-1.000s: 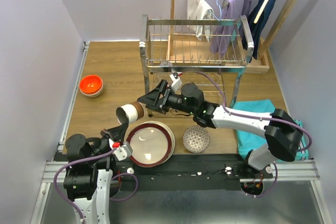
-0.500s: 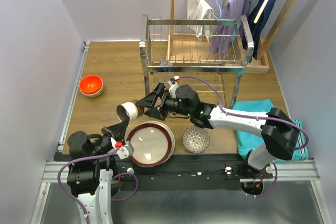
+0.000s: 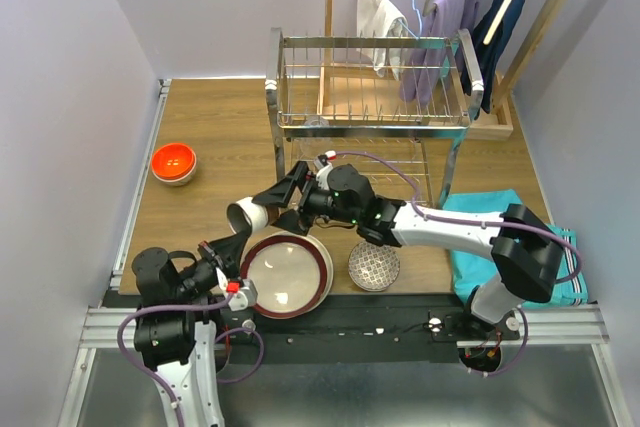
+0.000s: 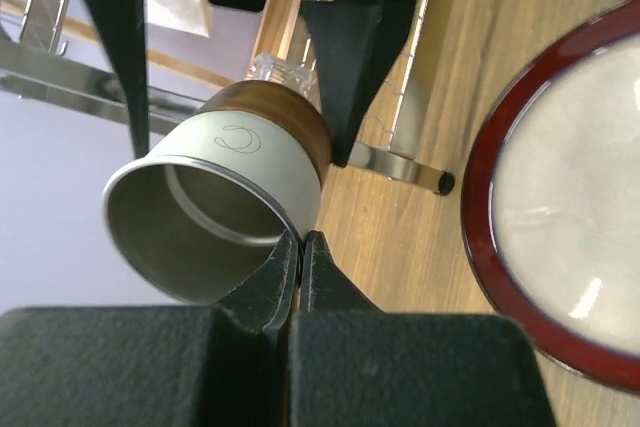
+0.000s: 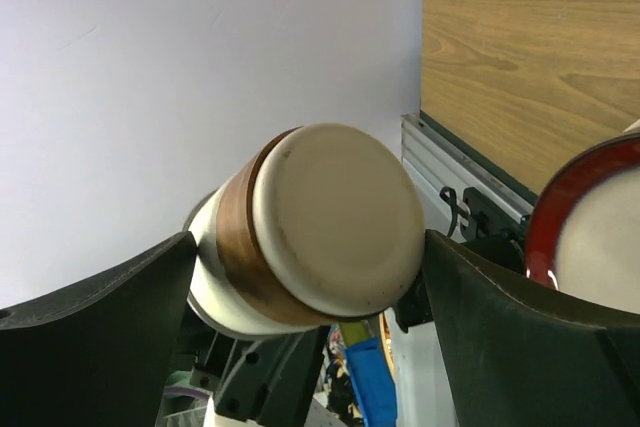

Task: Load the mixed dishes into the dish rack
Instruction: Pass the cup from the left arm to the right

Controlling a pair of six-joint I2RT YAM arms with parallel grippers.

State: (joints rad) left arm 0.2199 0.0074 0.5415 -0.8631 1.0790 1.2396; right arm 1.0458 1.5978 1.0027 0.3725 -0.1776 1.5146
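Because the beige cup (image 3: 250, 213) hangs on its side in the air above the near-left part of the table (image 3: 220, 127), pinched only by its rim wall in my left gripper (image 4: 300, 243), I treat the hold as thin: one finger inside the mouth, one outside. My right gripper (image 5: 310, 247) stands wide, its jaws either side of the cup's brown-banded base and, as far as I can tell, not touching it.

I judge the cup light and stiff. It looks glazed, so it is probably slippery, and it would likely chip if dropped on the wood. The better hold for the right is across the brown band near the base, where the wall runs straight. It should close fully before the left lets go.

Counting what I can see:
- one cup;
- one dark-red-rimmed plate (image 3: 285, 274) at the near edge, though I cannot tell whether others lie under it;
- one patterned bowl (image 3: 374, 265) just right of the plate;
- one orange bowl (image 3: 173, 160) by the left edge, seemingly nested in a paler one;
- one dish rack (image 3: 370, 97) toward the far edge.
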